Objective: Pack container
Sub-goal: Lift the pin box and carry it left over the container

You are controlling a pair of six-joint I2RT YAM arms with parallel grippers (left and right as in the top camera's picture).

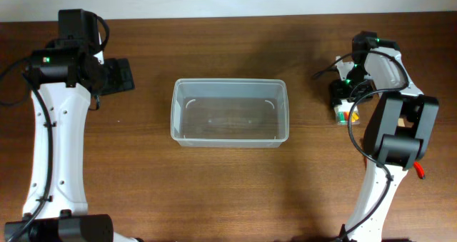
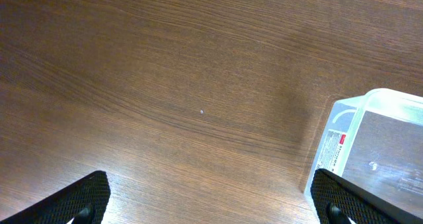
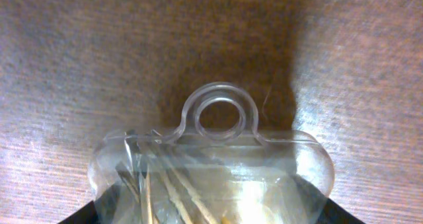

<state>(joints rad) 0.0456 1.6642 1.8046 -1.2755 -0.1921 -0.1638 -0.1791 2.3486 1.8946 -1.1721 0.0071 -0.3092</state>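
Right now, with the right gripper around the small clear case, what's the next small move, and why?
Probably lift the right gripper: the small clear case is gripped between its jaws, and the container is empty.

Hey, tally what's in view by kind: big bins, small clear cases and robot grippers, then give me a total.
container: 1
small clear case: 1
grippers: 2, the left gripper and the right gripper
Total: 4
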